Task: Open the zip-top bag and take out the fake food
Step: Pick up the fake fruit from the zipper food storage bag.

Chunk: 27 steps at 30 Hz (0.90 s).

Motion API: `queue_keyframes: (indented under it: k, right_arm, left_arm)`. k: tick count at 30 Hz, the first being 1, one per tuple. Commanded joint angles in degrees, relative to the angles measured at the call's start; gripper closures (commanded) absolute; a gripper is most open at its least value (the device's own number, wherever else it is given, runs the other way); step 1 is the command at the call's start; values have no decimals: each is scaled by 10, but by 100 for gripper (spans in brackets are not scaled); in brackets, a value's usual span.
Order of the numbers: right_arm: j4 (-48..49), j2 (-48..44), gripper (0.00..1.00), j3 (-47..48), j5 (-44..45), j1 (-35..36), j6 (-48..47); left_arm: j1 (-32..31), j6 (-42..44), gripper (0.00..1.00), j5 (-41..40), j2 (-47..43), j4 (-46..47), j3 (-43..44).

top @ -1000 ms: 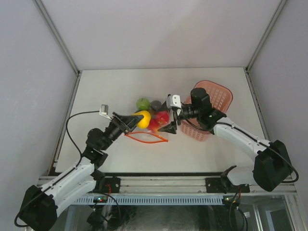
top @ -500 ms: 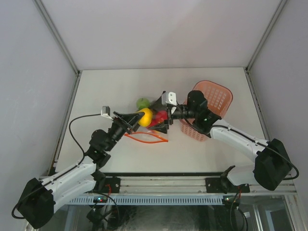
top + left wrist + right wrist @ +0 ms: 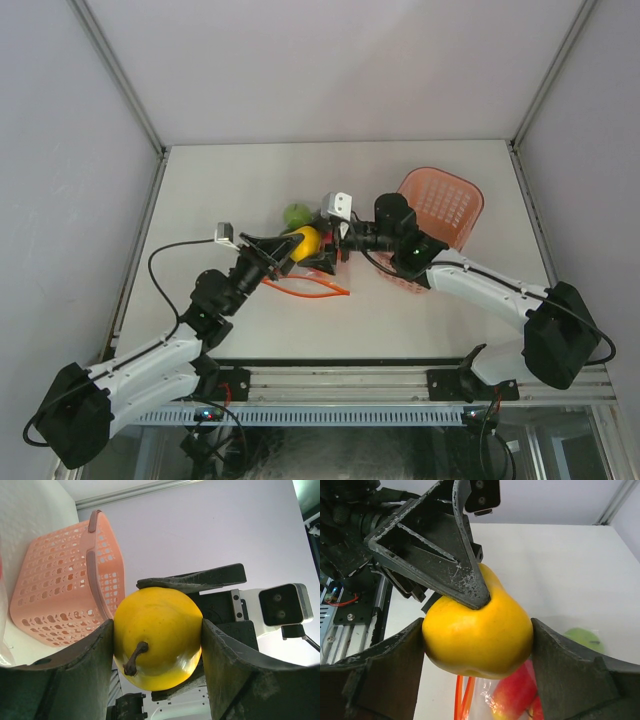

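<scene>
Reaching further left than a second ago, the right gripper (image 3: 477, 634) now meets the left gripper (image 3: 157, 635); both pairs of jaws are closed snugly on one yellow pear (image 3: 307, 241), high above the bag (image 3: 475, 706); a green fruit (image 3: 296, 214) lies inside it.

White table (image 3: 230, 180): pink basket (image 3: 478, 203), zip-top bag (image 3: 310, 287), green fruit (image 3: 296, 214).
</scene>
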Motion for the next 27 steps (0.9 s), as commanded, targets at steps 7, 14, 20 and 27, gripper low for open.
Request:
queue_keyframes:
  k: [7,14,20,27]
  right_arm:
    - [7,-5,65,29,-25,-16,18]
    - [-6,-25,74,31,-82,-57,8]
    - [-178,-49,77,99,-119,-119,-91]
    - [-516,-70,78,257,-74,-242,-320]
  left_arm:
    - [-3,-14,33,-6,-16,45,5]
    - [-3,18,0,-35,-66,2,-12]
    - [1,111,0,-62,-153,-71,-24]
    - [23,315,0,-44,-250,-266,0]
